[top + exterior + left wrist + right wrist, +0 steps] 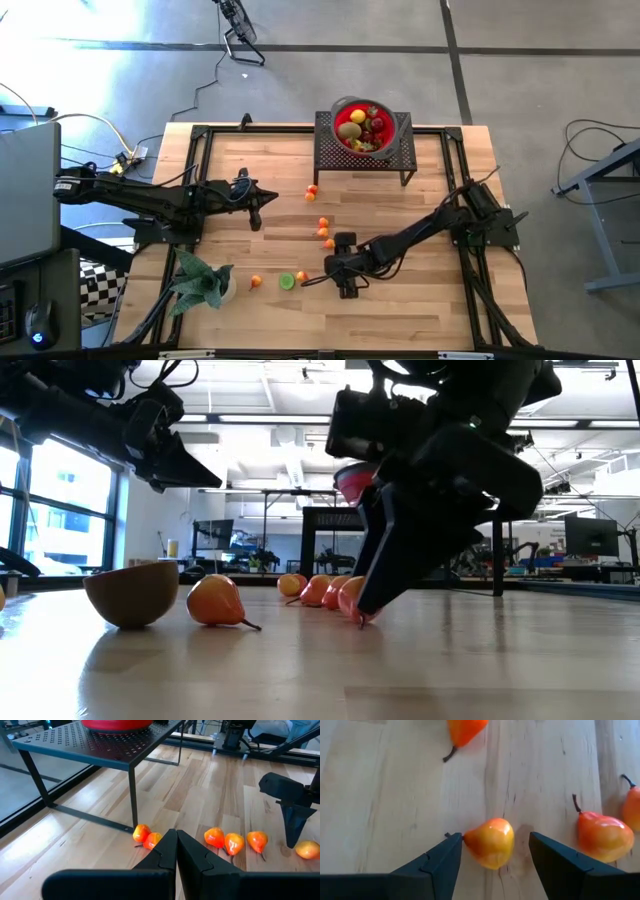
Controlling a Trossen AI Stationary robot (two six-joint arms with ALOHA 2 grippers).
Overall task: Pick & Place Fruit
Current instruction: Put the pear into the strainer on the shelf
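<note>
We see the loose fruit on the wooden table [420,300] as small orange-red pears with a yellowish side and a thin dark stem, smooth and shiny. One pear [490,842] lies on the wood between the two fingers of the right gripper [492,860], which stand wide apart on both sides of it; one finger seems to be very near its stem end, but we cannot tell if it touches. In the high view this right gripper [318,278] is low over the front middle of the table. In that view we count about seven orange pears on the table: one pair [312,191] near the middle, two [323,228] below them, another further down, one [256,281] at the front near the plant [200,280], and the one at the gripper, partly covered by the fingers. Beside it lies one green half fruit [287,281]; in the low view it looks like a brown bowl shape [132,593]. More fruit sits in the red bowl [345,112] on the black perforated stand [330,150] at the back; there yellow, red and brownish pieces are piled together and we cannot count them. The left gripper [176,840] hangs above the left half of the table, its fingers pressed together with nothing between.
</note>
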